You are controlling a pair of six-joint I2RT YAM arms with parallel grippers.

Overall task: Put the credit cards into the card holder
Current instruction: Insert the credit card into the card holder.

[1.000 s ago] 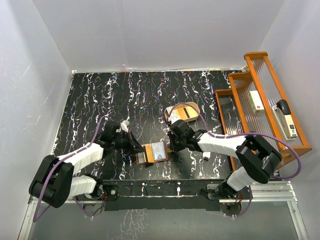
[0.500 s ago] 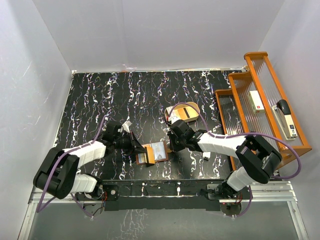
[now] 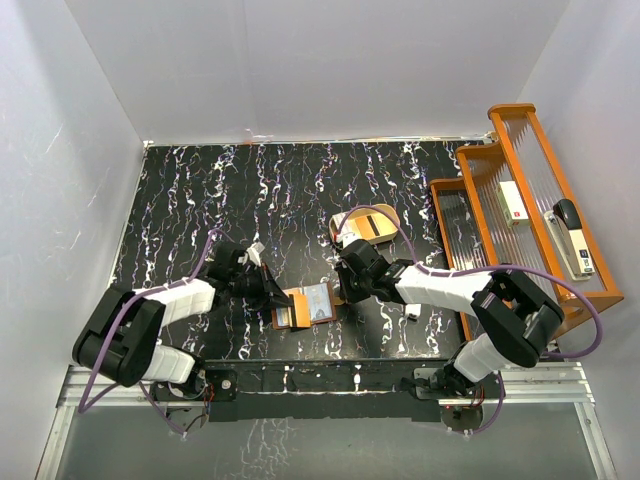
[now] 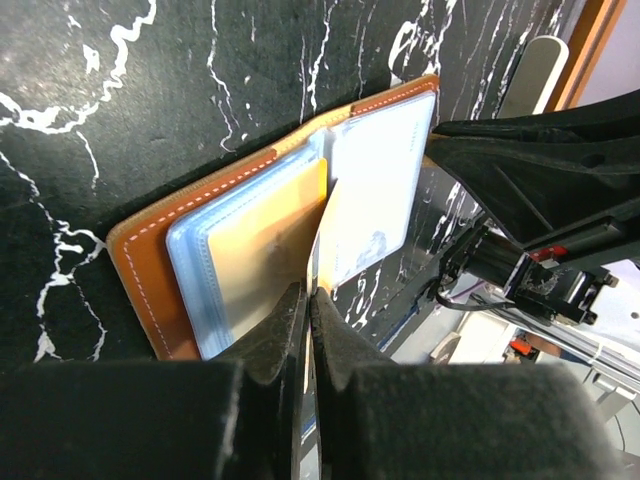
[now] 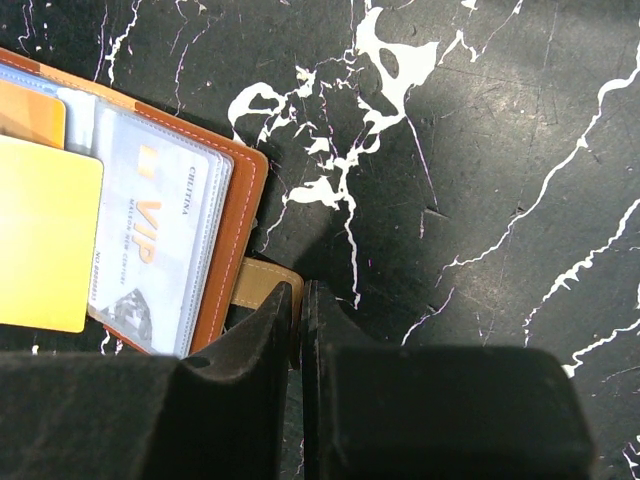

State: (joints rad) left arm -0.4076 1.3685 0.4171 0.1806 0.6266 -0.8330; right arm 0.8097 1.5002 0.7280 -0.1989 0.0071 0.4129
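Top external view: you have both grippers closed at the open card holder (image 3: pixel 305 303), midway along the tabletop's (image 3: pixel 200 190) near edge.
Your left gripper (image 4: pixel 308 300) pinches a yellow credit card (image 5: pixel 50 235) over the pockets; your right gripper (image 5: pixel 298 295) clamps the tan tab (image 5: pixel 262 282).

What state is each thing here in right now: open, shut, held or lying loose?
card holder: open, lying flat.
left gripper: shut on the yellow card.
yellow card: pinched, held over the open card holder.
VIP card: tucked inside the card holder.
right gripper: shut on the card holder's strap.
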